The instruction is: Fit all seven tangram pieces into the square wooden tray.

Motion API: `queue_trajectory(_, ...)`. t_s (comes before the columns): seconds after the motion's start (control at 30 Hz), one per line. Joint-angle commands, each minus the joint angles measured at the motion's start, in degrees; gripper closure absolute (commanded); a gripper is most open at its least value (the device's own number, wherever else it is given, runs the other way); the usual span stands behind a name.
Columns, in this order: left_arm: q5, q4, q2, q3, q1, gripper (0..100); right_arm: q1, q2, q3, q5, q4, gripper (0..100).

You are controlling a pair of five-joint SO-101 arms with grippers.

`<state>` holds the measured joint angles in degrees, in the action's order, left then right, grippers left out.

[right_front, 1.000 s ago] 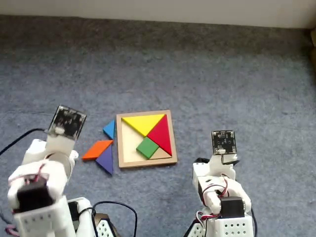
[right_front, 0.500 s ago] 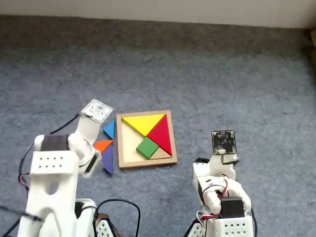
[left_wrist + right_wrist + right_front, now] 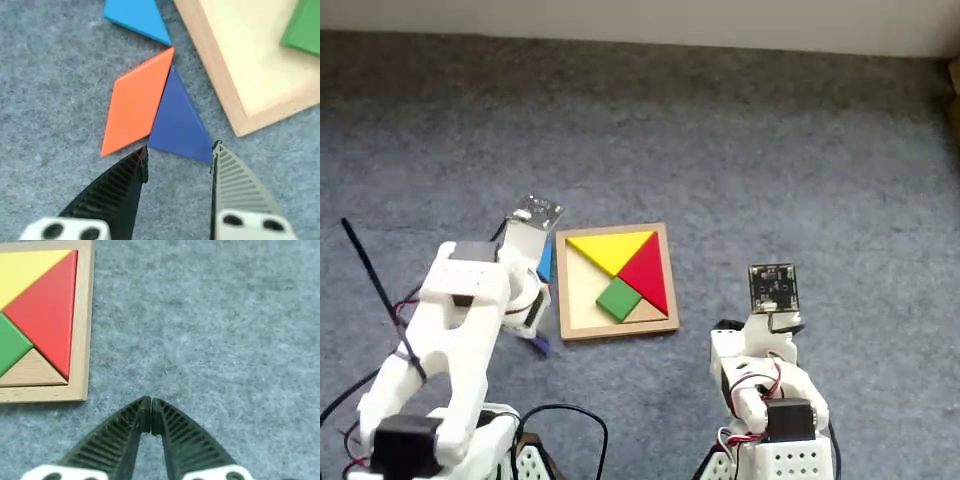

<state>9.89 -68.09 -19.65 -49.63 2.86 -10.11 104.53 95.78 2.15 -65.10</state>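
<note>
My left pincer (image 3: 180,152) hung open over the dark blue triangle piece (image 3: 177,125), which lay against the orange parallelogram piece (image 3: 137,102) beside the square wooden tray (image 3: 215,80). My right pincer (image 3: 151,415) sat closed, empty.

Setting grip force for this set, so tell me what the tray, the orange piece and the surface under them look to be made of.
Tray: pale, bare-looking wood, matte, with faint grain on the rim and floor.
Orange piece: probably painted wood, going by the flat opaque colour and crisp edges; plastic can't be ruled out.
Surface: grey-blue short-pile carpet or felt, with fuzzy, mottled fibres.
</note>
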Motion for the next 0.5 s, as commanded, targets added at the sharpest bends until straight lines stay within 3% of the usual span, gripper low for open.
queue_trajectory(0.0, -2.4, 0.3, 3.7, 7.2, -0.8, 79, 0.9, 0.5, 8.1, -0.2, 1.1, 98.1)
queue_trajectory(0.47, -2.5, 0.7, 22.3, 28.6, 0.0, 79, 0.9, 0.5, 8.1, -0.2, 1.1, 98.1)
